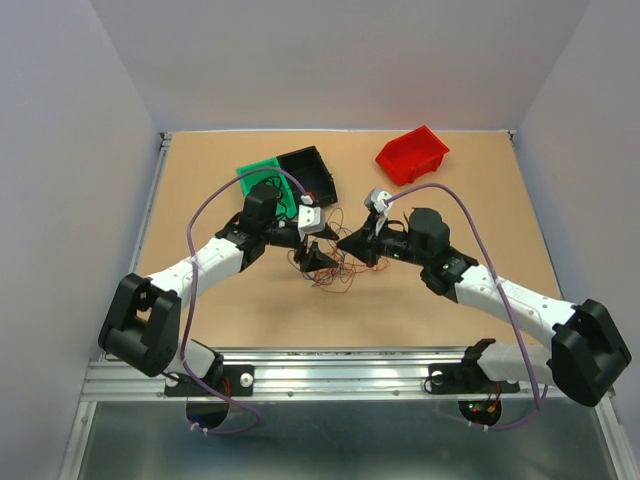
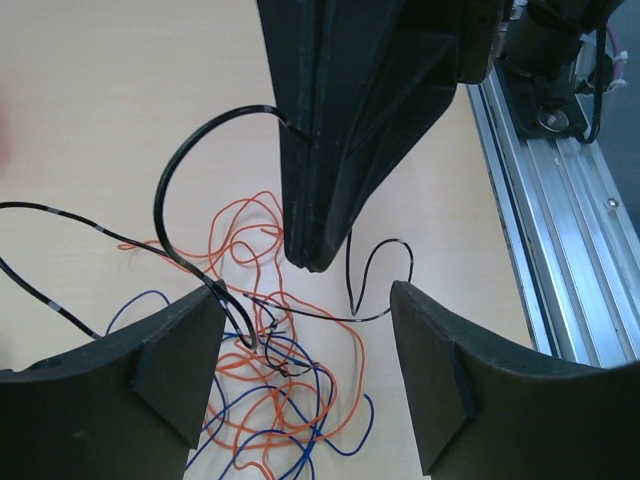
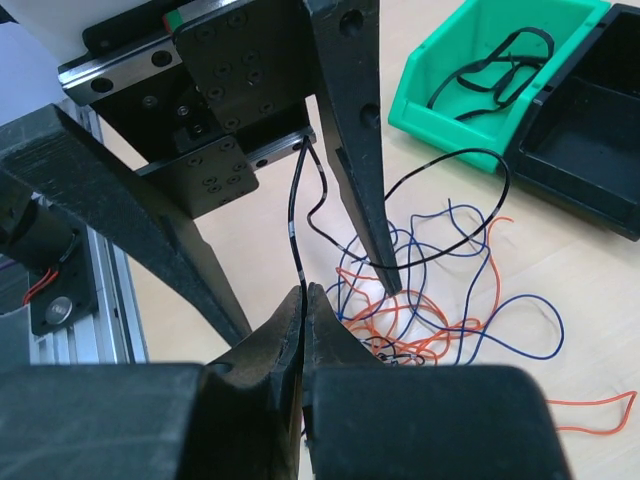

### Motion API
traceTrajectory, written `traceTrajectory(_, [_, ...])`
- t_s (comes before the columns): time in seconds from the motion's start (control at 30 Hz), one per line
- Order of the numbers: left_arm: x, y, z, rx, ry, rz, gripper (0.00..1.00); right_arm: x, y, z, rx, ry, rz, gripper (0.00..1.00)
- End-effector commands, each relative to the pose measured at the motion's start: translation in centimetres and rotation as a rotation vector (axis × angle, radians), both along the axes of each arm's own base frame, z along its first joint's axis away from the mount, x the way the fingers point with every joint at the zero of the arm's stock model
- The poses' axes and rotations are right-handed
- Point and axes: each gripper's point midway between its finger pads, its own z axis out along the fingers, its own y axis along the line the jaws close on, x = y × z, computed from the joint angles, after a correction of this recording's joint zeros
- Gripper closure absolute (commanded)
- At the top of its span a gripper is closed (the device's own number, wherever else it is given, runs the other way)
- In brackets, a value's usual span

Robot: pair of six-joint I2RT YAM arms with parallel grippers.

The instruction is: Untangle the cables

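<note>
A tangle of thin orange, blue and black cables (image 1: 338, 272) lies mid-table between both arms. My left gripper (image 2: 305, 370) hovers open well above the tangle (image 2: 270, 390), its fingers either side of it and nothing pinched; a black loop brushes the left finger (image 2: 170, 370). In the top view the left gripper (image 1: 313, 262) sits just left of the right gripper (image 1: 347, 243). My right gripper (image 3: 303, 292) is shut on a black cable (image 3: 295, 220), which rises from its tips and arcs over the pile. From the left wrist view this cable (image 2: 165, 190) curves down from the right gripper's fingers (image 2: 320, 200).
A green bin (image 1: 258, 178) holding black cables (image 3: 495, 62) and a black bin (image 1: 310, 170) stand side by side behind the left arm. A red bin (image 1: 412, 155) sits at the back right. An aluminium rail (image 2: 540, 230) runs along the near table edge.
</note>
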Motion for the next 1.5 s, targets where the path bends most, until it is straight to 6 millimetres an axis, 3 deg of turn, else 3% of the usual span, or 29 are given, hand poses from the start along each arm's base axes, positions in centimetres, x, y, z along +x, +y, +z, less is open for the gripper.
traceTrajectory(0.0, [-1.2, -0.1, 1.9, -0.041, -0.067, -0.081, 0.21, -0.1, 0.6, 2.2, 0.06, -0.065, 0.019, 0.99])
traceTrajectory(0.5, [-1.0, -1.3, 1.5, -0.025, -0.04, -0.096, 0.21, 0.5, 1.1, 2.9, 0.096, -0.072, 0.011, 0.99])
traceTrajectory(0.57, [-0.8, -1.4, 1.4, -0.021, -0.037, -0.09, 0.25, 0.4, 1.3, 3.0, 0.105, -0.073, 0.017, 0.99])
traceTrajectory(0.6, [-0.7, -1.4, 1.4, -0.02, -0.034, -0.087, 0.28, 0.4, 1.4, 2.9, 0.104, -0.069, 0.025, 0.99])
traceTrajectory(0.7, [0.1, -1.6, 1.6, -0.013, -0.029, -0.052, 0.54, 0.4, 1.7, 2.8, 0.106, -0.063, 0.034, 0.99])
traceTrajectory(0.77, [0.3, -1.6, 1.9, -0.017, -0.022, -0.035, 0.6, 0.5, 1.7, 2.8, 0.106, -0.062, 0.034, 0.99])
traceTrajectory(0.8, [0.4, -1.6, 2.0, -0.021, -0.03, -0.03, 0.69, 0.4, 1.8, 2.7, 0.104, -0.059, 0.038, 0.99])
traceTrajectory(0.9, [0.7, -1.5, 2.3, -0.026, -0.034, -0.002, 0.83, 0.4, 1.8, 2.6, 0.103, -0.058, 0.038, 0.99])
traceTrajectory(0.93, [0.8, -1.4, 2.3, -0.025, -0.029, 0.003, 0.83, 0.5, 1.7, 2.7, 0.104, -0.062, 0.035, 0.97])
traceTrajectory(0.97, [0.9, -1.4, 2.2, -0.025, -0.026, 0.007, 0.83, 0.4, 1.7, 2.7, 0.104, -0.061, 0.032, 0.83])
traceTrajectory(1.03, [1.0, -1.3, 2.2, -0.024, -0.023, 0.011, 0.85, 0.4, 1.6, 2.7, 0.105, -0.064, 0.028, 0.78])
traceTrajectory(1.1, [1.4, -1.2, 2.0, -0.019, -0.012, 0.029, 1.0, 0.6, 1.2, 2.8, 0.108, -0.068, 0.0, 0.66])
traceTrajectory(1.23, [2.9, -0.2, 2.5, -0.031, 0.006, 0.097, 1.0, 0.9, 0.2, 3.1, 0.116, -0.08, -0.064, 0.49])
traceTrajectory(1.33, [4.4, 1.2, 4.0, -0.066, 0.01, 0.161, 1.0, 1.4, -1.2, 3.8, 0.137, -0.094, -0.152, 0.31])
traceTrajectory(1.47, [5.7, 2.7, 7.9, -0.108, -0.012, 0.217, 1.0, 2.0, -2.9, 4.3, 0.162, -0.114, -0.256, 0.21])
